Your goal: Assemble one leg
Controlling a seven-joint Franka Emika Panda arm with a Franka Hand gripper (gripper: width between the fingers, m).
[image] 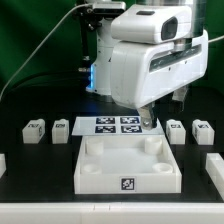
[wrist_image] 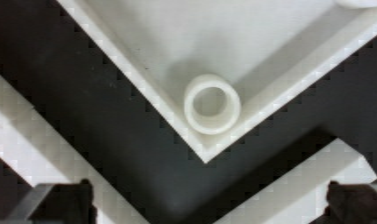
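Exterior view: the white arm reaches down from the top centre, and its jaws hang low above the black counter, at the far corner of the tray on the exterior view's right and just beside the right edge of the marker board. The white square tray lies at centre front, with a black-and-white tag on its front wall and raised corner bosses inside. Four legs stand in a row behind the tray's far edge, none of them held. The far-left leg and the inner-left leg stand on the exterior view's left of the marker board. The inner-right leg and the far-right leg stand on its right. Each leg is apart from the tray and apart from its neighbour; the inner-right leg is the one nearest the jaws but is not touching them. Wrist view: one corner of the tray fills the frame, with a round corner hole set just inside the point of the corner. Two dark fingertips show at the frame edge, well apart. The jaws are spread and nothing is pinched between them.
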